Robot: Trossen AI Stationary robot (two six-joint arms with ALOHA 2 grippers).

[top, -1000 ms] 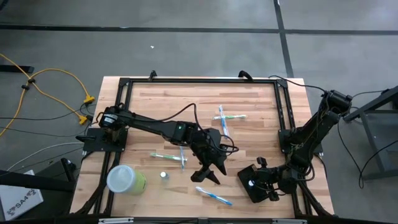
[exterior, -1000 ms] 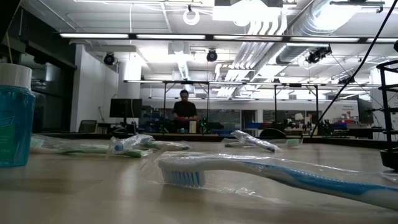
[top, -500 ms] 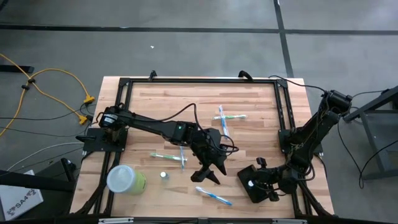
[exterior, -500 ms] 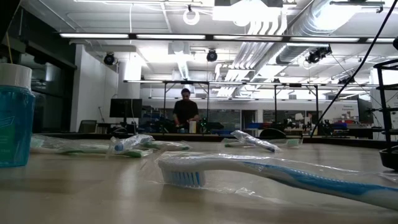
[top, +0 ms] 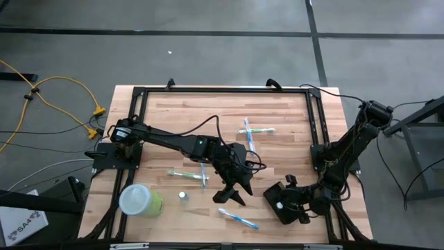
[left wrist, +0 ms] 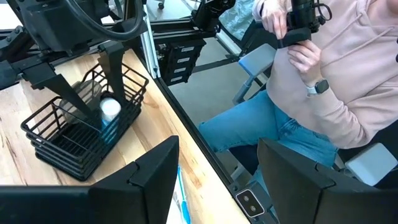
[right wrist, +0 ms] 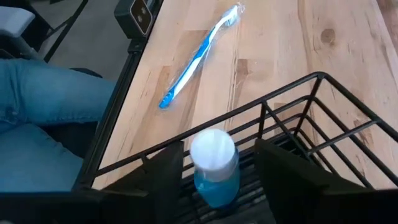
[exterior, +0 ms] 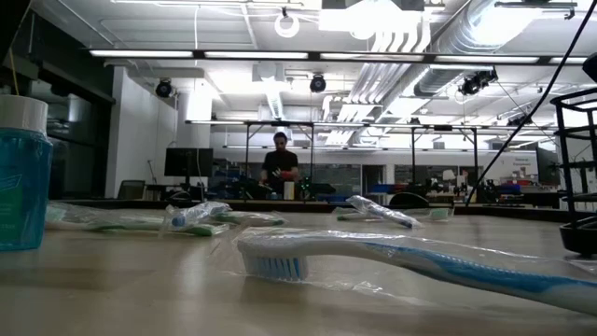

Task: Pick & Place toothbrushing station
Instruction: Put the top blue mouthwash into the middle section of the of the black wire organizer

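The toothbrushing station, a black wire box, stands near the table's front right corner. Its frame shows at the low view's right edge. A small blue bottle with a white cap stands upright inside it. My right gripper reaches slanting down into the station, open, with one finger on either side of the bottle. My left gripper hangs open above the table's middle front with nothing between its fingers. It faces the table's front edge. My right gripper has its fingers inside the station, on either side of the bottle's white cap. A narrow gap shows on each side of the cap. Whether a finger touches the wire wall I cannot tell.
A wrapped blue toothbrush lies near the front edge, a green one left of centre, and two crossed ones farther back. A lime-green cup and a small bottle stand front left. A seated person is beside the table's front right corner.
The station has shifted a little toward the table's left. More of its wire frame now shows at the low view's right edge. My left arm has kept still.
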